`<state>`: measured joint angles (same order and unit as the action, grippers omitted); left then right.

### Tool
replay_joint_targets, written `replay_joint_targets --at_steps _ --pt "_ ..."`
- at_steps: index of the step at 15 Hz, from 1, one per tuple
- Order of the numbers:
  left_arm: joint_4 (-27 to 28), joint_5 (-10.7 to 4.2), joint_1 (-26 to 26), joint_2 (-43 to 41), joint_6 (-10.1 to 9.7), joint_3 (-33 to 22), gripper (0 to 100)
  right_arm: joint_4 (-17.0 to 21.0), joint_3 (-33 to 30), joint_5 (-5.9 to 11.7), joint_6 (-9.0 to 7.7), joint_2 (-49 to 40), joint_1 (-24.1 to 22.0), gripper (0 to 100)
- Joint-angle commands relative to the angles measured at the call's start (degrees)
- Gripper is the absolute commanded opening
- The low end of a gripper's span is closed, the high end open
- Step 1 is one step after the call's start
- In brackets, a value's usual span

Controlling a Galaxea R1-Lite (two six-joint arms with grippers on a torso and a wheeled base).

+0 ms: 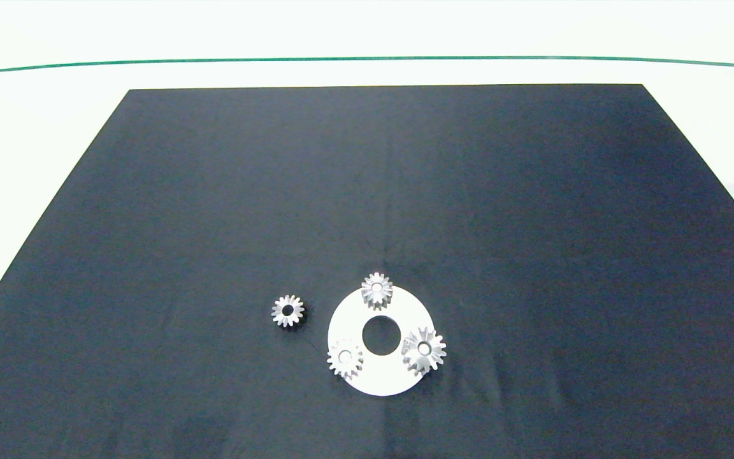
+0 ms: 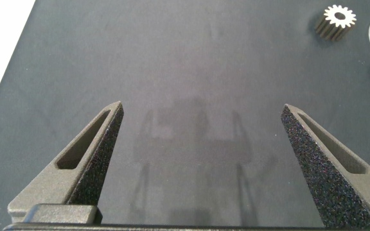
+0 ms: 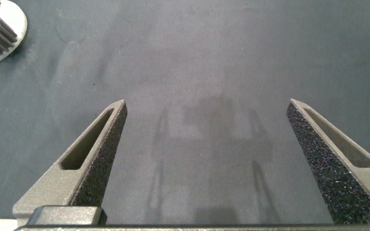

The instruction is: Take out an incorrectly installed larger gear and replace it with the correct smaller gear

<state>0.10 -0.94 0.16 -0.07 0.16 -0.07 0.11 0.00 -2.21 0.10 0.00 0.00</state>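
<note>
Dark cloth mat (image 1: 214, 223) covers my white table; on it a white disc plate (image 1: 387, 379) carries three gears. My left gripper (image 2: 201, 122) and right gripper (image 3: 204, 119) hover spread wide and empty, outside the head view. My larger gear (image 1: 424, 349) sits on the plate's right side; the loose smaller gear (image 1: 288, 311) lies just left of the plate. Risk, I judge: my fingers snagging flared teeth and dragging the unsecured plate, or nudging a neighbouring gear.

Three smaller gears (image 1: 288, 311) (image 1: 377, 291) (image 1: 345, 358), one larger gear (image 1: 424, 350), one white ring plate (image 1: 385, 376), one dark mat (image 1: 367, 191).
</note>
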Motion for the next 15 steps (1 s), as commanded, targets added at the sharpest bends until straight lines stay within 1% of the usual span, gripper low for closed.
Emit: replay_joint_targets --at_steps 1,15 --pt "-0.1 -0.2 -0.1 0.1 -0.07 0.0 100 0.1 0.0 -0.43 -0.36 0.1 0.0 100" --pt "-0.1 -0.2 -0.1 0.1 -0.07 0.0 100 0.1 0.0 -0.43 -0.36 0.1 0.0 100"
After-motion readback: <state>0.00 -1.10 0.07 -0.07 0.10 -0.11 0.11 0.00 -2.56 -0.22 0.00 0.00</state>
